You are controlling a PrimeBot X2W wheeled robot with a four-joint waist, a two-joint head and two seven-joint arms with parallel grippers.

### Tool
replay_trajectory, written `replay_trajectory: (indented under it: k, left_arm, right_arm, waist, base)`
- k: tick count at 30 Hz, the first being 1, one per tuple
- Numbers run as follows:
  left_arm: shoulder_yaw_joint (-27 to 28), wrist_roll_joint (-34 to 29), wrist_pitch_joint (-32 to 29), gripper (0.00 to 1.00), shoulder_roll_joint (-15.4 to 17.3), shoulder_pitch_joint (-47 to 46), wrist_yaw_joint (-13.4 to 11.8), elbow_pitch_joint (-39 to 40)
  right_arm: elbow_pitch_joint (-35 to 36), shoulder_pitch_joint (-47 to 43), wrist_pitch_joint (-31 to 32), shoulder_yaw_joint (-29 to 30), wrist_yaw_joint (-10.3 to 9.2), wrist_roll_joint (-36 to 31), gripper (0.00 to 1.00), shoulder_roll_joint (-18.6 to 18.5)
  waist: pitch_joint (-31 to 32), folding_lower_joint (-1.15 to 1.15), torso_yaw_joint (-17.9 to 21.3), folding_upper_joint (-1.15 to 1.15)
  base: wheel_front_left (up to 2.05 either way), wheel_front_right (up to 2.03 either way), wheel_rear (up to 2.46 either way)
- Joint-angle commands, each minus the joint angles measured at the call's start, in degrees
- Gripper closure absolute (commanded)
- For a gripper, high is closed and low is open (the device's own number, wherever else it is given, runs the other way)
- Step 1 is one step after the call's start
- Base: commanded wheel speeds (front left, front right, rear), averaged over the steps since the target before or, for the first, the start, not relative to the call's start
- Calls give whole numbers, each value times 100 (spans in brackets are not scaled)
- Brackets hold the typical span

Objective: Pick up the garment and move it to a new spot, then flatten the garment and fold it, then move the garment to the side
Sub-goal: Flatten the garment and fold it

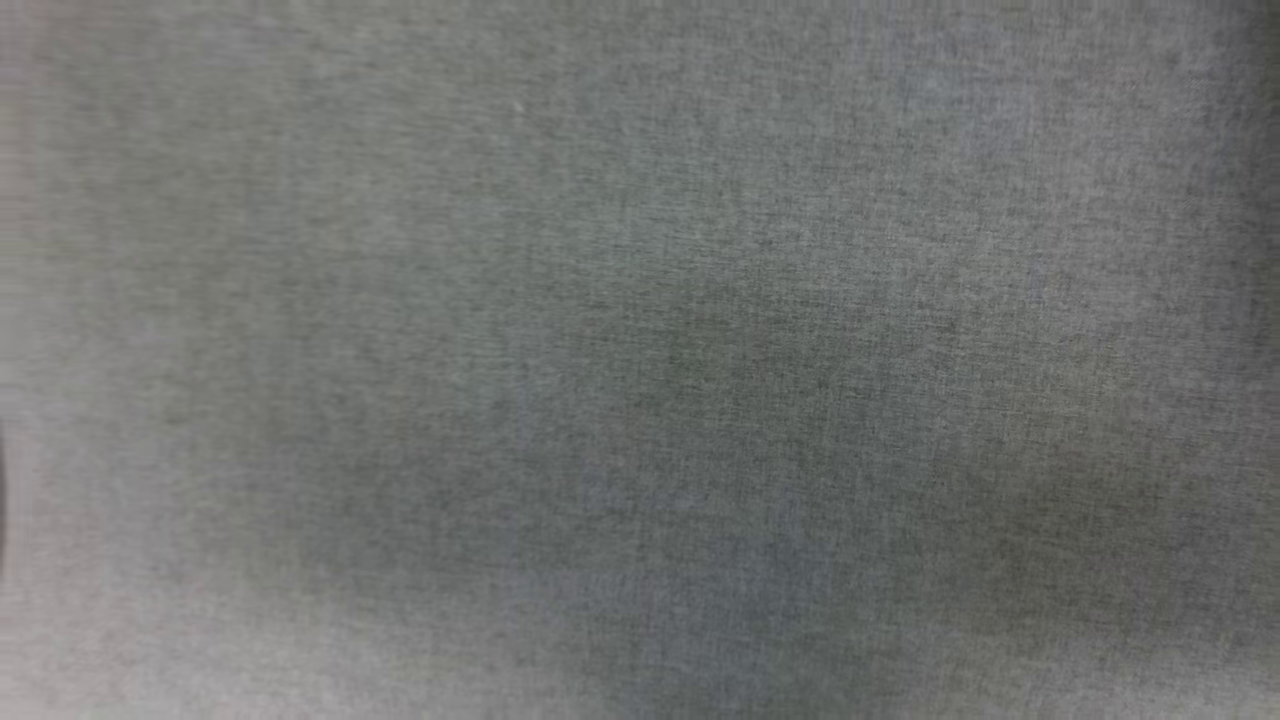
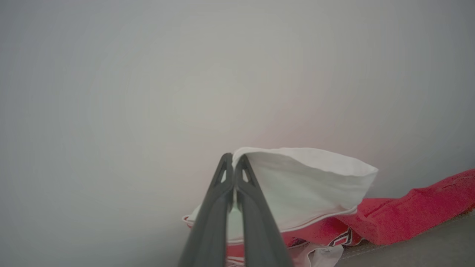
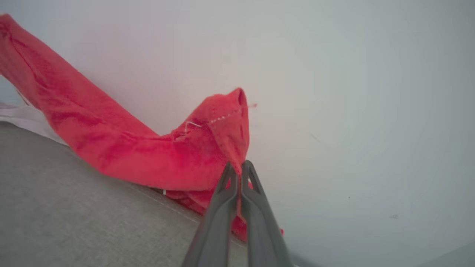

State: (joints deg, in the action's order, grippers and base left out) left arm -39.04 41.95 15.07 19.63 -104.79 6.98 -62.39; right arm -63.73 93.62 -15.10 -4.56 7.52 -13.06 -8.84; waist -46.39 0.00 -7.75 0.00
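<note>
The red jersey shirt with white short sleeves and black-and-white print (image 2: 408, 207) is held at two points over the seamed edge of the grey fabric-covered surface (image 3: 74, 207). A white sleeve (image 2: 308, 178) is pinched between the pressed-together fingers of the left end effector (image 2: 234, 157). A stitched red hem corner (image 3: 226, 122) is pinched the same way by the right end effector (image 3: 239, 165). Only a thin fold of cloth is seen between each pair of fingers, so it could be pulled free if the arms are drawn apart too hard or lifted too quickly. A slipped grip on one side would leave the shirt hanging from the other. The middle of the shirt is seen bunched and sagging against the edge. There it may be dragged, caught on the seam, or set down twisted, which would make flattening harder.
</note>
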Motion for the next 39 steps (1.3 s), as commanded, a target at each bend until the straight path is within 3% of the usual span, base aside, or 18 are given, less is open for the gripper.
replay_trajectory:
  k: [1, 5, 9, 15, 19, 24, 31, 39]
  left_arm:
    - [8, 120, -40, 100, -22, 164, 29, -78]
    - [-186, 423, -253, 100, -107, 632, 46, 135]
    - [-614, 852, -768, 100, 112, 1433, 48, 750]
    - [-1143, 1432, -1371, 100, 711, 2831, 49, 1885]
    - [-1229, 1825, -1644, 100, 1198, 3922, -3, 2711]
    - [-1319, 2144, -1858, 100, 1909, 5303, -577, 4139]
    - [-1474, 2517, -2059, 100, 2945, 6997, -1746, 6403]
    - [-1465, 3130, -1815, 100, 3641, 8439, -2835, 7915]
  right_arm:
    - [-67, -68, -4, -33, -6, 157, 100, -1]
    - [-215, -352, -3, -327, -6, 533, 100, -45]
    - [-480, -781, -4, -755, -6, 1094, 100, -126]
    - [-436, -1851, 50, -1698, -6, 2296, 100, -122]
    - [195, -2764, 373, -2438, -6, 3274, 100, -510]
    - [1592, -3897, 895, -3261, -6, 4487, 100, -1507]
    - [3326, -5338, 1333, -3671, -6, 5569, 100, -2887]
    - [4626, -6828, 1804, -3480, -6, 6242, 100, -3660]
  waist:
    - [289, 0, -114, 0]
    - [678, 0, -203, 0]
    - [1195, 0, -263, 0]
    - [1999, 0, -253, 0]
    - [2471, 0, -240, 0]
    - [2894, 0, -247, 0]
    - [3258, 0, -270, 0]
    - [3480, 0, -238, 0]
  base:
    - [0, 0, 0]
    - [0, 0, 0]
    - [0, 0, 0]
    - [0, 0, 0]
    - [0, 0, 0]
    - [0, 0, 0]
    - [0, 0, 0]
    - [0, 0, 0]
